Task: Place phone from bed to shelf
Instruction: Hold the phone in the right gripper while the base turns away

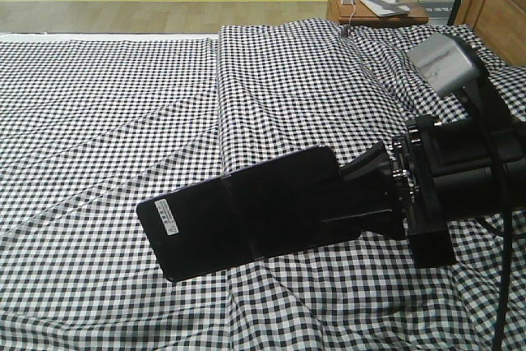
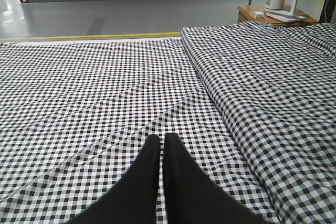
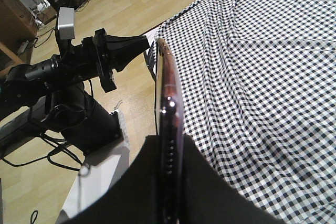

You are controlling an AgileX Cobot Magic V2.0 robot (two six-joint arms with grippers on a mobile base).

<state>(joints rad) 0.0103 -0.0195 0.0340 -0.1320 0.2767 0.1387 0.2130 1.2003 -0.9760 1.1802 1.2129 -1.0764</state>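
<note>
The left gripper point(image 2: 161, 140) sat with fingers together over the bed point(image 1: 99, 104). The phone point(image 1: 238, 219) hung above it, clamped only at its right end by the right gripper point(image 1: 345, 199). That long overhang might let the glossy phone pivot or slip in transit.

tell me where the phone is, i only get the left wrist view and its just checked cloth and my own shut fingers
Observer: The right gripper is shut on the phone, clamping it at one end.
Operator: lying on the bed or up in the air
Observer: Up, as far as I can tell. The right wrist view shows it edge-on between the fingers, with the bed well below it.
Operator: which end is free
Observer: The end with the white sticker. It points away from the gripper.
</note>
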